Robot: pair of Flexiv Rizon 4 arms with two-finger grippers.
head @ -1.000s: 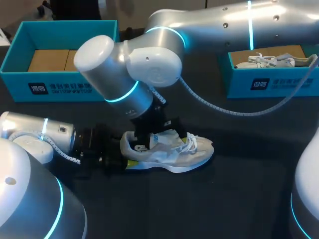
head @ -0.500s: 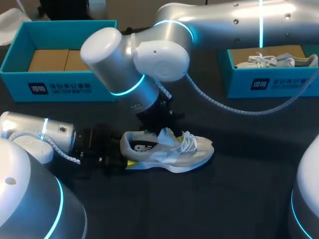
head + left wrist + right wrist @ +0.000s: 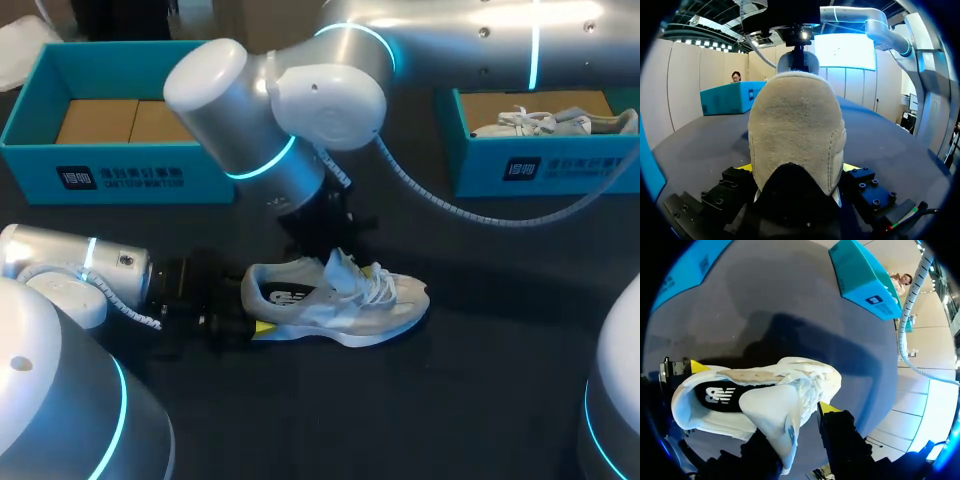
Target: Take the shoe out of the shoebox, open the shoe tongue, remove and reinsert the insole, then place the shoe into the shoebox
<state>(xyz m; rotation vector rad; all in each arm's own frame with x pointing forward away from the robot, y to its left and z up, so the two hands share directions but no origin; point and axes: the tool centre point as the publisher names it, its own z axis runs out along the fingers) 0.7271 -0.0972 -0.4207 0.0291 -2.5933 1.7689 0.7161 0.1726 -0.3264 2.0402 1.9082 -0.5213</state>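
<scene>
Two teal shoeboxes stand along the far side of the dark surface point(image 3: 480, 380), well apart from each other. The left shoebox point(image 3: 120, 175) contains brown cardboard inserts point(image 3: 100, 120).

The left arm point(image 3: 70, 275) lies low over the near left of the surface. The left tool point(image 3: 797, 170) is closed on the heel of the shoe point(image 3: 340, 310), with one yellow tip showing at each side of the heel.

The shoe rests on its sole at mid-surface, outside both boxes, toe pointing right. The dark insole point(image 3: 717, 395) is seated inside it. The tongue point(image 3: 338, 268) stands raised above the laces.

The right arm point(image 3: 270, 120) comes down over the shoe. The right tool point(image 3: 792, 425) sits directly above the tongue; whether it clamps the tongue cannot be determined.

The right shoebox point(image 3: 540, 165) holds a second shoe point(image 3: 545, 122).
</scene>
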